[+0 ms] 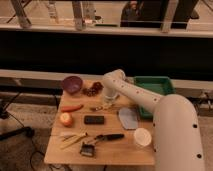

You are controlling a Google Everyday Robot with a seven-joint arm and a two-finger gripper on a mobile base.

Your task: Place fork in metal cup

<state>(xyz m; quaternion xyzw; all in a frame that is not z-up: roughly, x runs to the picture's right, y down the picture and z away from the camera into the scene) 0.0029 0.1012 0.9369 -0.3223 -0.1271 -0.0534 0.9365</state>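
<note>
Since the thin dark-grey metal fork [103, 107] lies flat on the wooden table [120, 150], not in hand, I read the step as the pick. The two-finger gripper [110, 96] hangs low over the rear-middle of the table, just behind the fork, between the dark red cluster of fruit [92, 89] and the green plastic tray [152, 85]. Can't tell whether it's open or closed. The fork's long axis runs roughly left-right across the table, near parallel to its front edge. I can't tell which end carries the tines. To do the pick well, I'd turn the wrist so the jaws close across the thin shank, not along it, come straight down near mid-length, and go right to the tabletop, since the fork is flat and would likely slip a shallow pinch. The black rectangular block [94, 120] and grey-blue flat lid [128, 118] sit near but apart from the fork, so the approach looks clear. I can't pick out the small shiny metal cup, which may be hidden by the wrist, so locate it before lifting.
</note>
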